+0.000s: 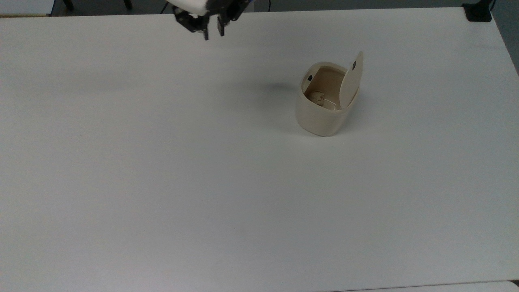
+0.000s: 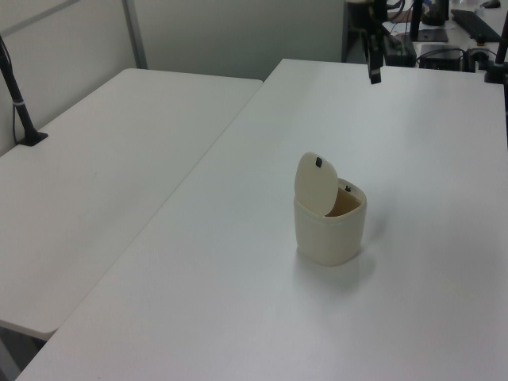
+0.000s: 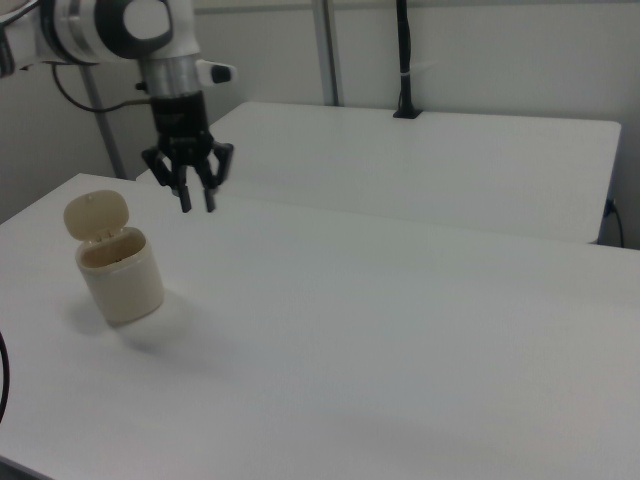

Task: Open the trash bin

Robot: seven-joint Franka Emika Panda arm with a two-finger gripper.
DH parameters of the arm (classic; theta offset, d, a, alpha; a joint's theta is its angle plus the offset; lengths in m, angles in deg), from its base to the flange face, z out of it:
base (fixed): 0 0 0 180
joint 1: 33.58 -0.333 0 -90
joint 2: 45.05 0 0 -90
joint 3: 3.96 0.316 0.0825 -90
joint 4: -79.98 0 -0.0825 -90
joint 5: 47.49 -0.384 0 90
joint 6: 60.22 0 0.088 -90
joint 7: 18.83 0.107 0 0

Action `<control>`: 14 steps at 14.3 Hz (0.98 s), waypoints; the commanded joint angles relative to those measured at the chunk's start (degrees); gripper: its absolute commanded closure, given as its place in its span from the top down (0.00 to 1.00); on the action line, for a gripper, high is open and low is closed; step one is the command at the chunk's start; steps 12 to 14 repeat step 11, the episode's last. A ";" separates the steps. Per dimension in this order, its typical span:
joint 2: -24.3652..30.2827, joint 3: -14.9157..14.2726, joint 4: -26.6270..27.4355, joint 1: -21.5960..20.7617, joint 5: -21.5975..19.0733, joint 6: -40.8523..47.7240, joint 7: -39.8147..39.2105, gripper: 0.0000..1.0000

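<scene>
Both fingers (image 3: pixel 186 198) of the gripper (image 3: pixel 197 202) stand slightly parted with nothing between them, hanging in the air well apart from the trash bin. Below lies the white table (image 1: pixel 162 162). On it the trash bin (image 1: pixel 322 113) stands upright toward the top view's right, its lid (image 1: pixel 351 79) raised on edge. A small crumpled scrap (image 1: pixel 317 97) lies inside.

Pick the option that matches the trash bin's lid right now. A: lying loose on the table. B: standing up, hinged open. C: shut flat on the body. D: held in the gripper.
B: the lid stands upright at the rim of the trash bin, leaving the inside exposed, while the gripper hangs well away, holding nothing.
</scene>
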 commanded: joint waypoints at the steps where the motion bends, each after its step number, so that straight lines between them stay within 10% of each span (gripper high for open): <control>1: 1.23 0.54 1.21 5.91 -2.12 -0.05 3.66 1.00; 14: 2.37 0.36 -0.64 9.18 -4.94 -4.80 20.99 1.00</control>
